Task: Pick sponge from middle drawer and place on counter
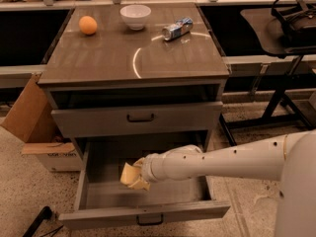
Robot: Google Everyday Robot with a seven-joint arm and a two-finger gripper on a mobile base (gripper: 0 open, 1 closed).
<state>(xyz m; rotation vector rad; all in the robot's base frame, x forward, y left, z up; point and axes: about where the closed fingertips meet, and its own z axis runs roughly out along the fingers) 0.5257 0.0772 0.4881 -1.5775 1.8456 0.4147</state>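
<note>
While the gripper (136, 177) hangs inside the open middle drawer (163, 195), its fingers are pinched on the sponge (127, 175). The sponge sticks out at the gripper's tip, on the side away from the arm, and seems held just clear of the drawer floor.

Sponge: pale yellow, soft, blocky, slightly bent. Its long axis looks tilted rather than flat; the exact lie is hard to read.

Key relation: the counter (123, 63) lies up and beyond the gripper, past the shut upper drawer (98, 120) that stands between them. One arm only, reaching in from the right. As I judge it, the load must rise out of the drawer first, then travel forward over the counter's near edge; the upper drawer front is the thing to clear.

Drawer: matte grey, flat floor, low side walls, small dark pull on the front below the gripper.

Counter: glossy brown-grey, hard, with a curved streak of reflected light.

Well above the gripper, toward the counter's far edge: an orange (88, 24), round and smooth; a white bowl (135, 15); a can (177, 29) lying on its side
</note>
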